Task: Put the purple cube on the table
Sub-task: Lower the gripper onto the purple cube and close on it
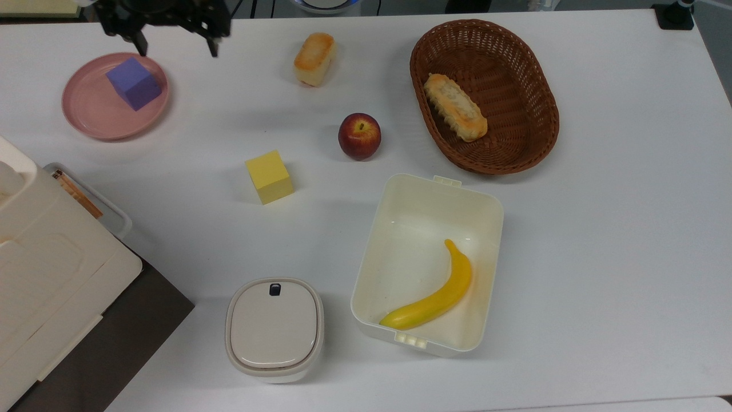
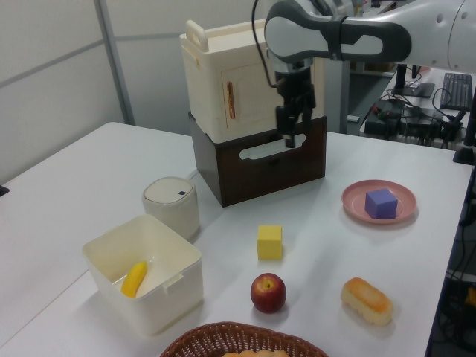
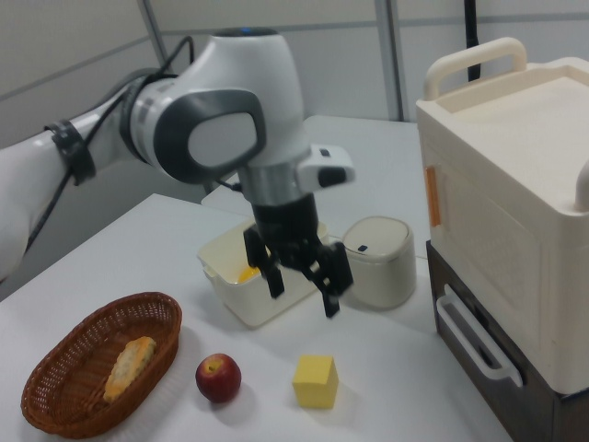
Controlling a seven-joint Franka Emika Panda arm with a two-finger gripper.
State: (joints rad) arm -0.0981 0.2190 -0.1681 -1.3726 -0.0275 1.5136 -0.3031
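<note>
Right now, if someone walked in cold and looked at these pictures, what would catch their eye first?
Probably the big white arm hanging over the table with its black tool open and empty. Next, the purple cube sitting on the pink plate at the top view's upper left, close under the tool. Then the bright scatter: a yellow cube, a red apple and a banana lying in the open cream box.

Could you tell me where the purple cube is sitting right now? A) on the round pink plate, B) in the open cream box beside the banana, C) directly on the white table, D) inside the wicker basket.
A: the purple cube rests on the pink plate, with the open gripper nearby and holding nothing.
</note>
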